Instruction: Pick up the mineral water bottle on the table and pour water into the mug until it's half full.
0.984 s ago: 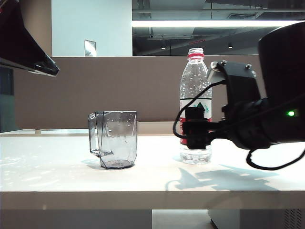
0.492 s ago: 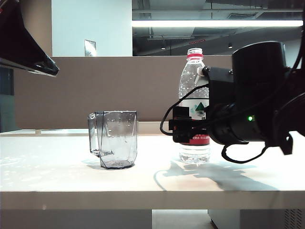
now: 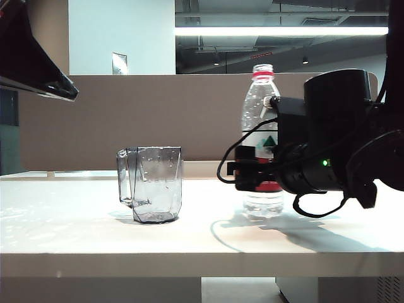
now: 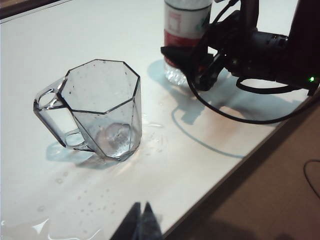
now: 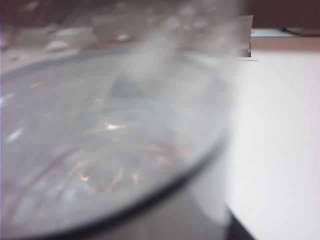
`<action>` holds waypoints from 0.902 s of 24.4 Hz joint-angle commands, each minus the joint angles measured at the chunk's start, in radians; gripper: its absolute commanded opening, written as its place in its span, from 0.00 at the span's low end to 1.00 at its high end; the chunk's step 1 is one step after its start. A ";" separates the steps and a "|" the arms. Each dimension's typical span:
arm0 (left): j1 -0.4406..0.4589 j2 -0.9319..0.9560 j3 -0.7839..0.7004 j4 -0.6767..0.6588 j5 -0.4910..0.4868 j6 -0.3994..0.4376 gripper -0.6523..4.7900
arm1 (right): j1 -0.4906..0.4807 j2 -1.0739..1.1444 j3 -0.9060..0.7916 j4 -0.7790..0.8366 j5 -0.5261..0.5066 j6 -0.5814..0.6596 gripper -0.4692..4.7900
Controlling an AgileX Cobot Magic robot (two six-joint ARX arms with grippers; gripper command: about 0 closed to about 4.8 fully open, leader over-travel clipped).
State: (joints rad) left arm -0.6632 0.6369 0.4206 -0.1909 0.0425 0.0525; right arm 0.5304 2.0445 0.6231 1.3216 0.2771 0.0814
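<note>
The mineral water bottle (image 3: 262, 136) stands upright on the bench (image 3: 95, 237), right of the mug (image 3: 151, 184) and well apart from it. The right gripper (image 3: 249, 175) reaches in level at label height, its jaws set either side of the bottle; whether they press on it, I cannot tell. The right wrist view is filled with blurred clear plastic. The left gripper (image 4: 141, 225) hangs above the bench's near edge, jaws nearly together and holding nothing. Droplets (image 4: 90, 210) lie on the bench by the mug.
</note>
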 commanded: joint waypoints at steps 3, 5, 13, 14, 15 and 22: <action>0.001 -0.002 0.003 0.013 0.003 -0.001 0.12 | -0.007 -0.002 0.004 -0.008 -0.015 -0.012 0.63; 0.001 -0.002 0.003 0.013 0.003 -0.001 0.12 | -0.008 -0.003 0.004 -0.008 -0.022 -0.022 0.54; 0.001 -0.002 0.003 0.013 0.003 -0.001 0.12 | -0.008 -0.089 0.004 -0.156 -0.051 -0.257 0.52; 0.001 -0.002 0.003 0.013 0.003 -0.001 0.12 | -0.008 -0.116 0.004 -0.193 -0.051 -0.299 0.52; 0.001 -0.002 0.003 0.013 0.003 -0.001 0.12 | -0.008 -0.138 0.004 -0.223 -0.051 -0.335 0.52; 0.001 -0.002 0.003 0.013 0.003 -0.001 0.12 | -0.007 -0.297 0.005 -0.410 -0.047 -0.687 0.52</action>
State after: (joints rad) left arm -0.6632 0.6369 0.4206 -0.1905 0.0425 0.0525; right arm 0.5217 1.7702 0.6216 0.8959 0.2276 -0.5106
